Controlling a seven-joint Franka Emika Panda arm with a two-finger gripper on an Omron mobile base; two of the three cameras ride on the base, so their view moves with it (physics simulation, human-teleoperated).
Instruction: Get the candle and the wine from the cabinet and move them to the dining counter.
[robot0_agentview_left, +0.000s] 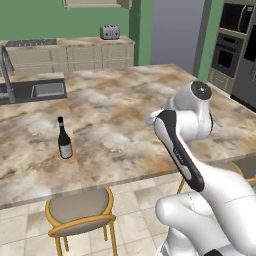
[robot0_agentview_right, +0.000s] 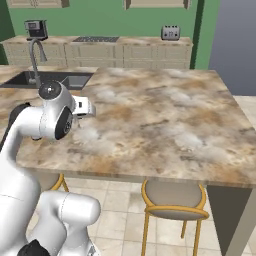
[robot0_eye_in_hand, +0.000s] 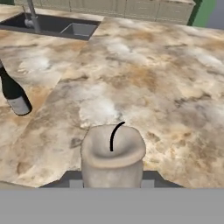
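The wide beige-brown marbled stone dining counter (robot0_agentview_left: 130, 105) carries the dark glass wine bottle (robot0_agentview_left: 64, 140) standing upright near its front edge, and the bottle's pale grey label shows no writing that can be read. The left base view shows the whole bottle and the silver toaster (robot0_agentview_left: 109, 32) on the far worktop, while the right base view adds a dark coffee machine (robot0_agentview_right: 35, 29). In the hand view the small pale grey-white candle (robot0_eye_in_hand: 113, 153) with its curved black wick sits low over the counter, gripped in the gripper (robot0_eye_in_hand: 112, 181), well apart from the bottle.

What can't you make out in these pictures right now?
- Gripper fingers: hand view, partly hidden behind the candle.
- Candle base: hand view, cut off at the bottom.
- Wine label text: left base view, too small.
- Wine neck: hand view, cut by the left edge.
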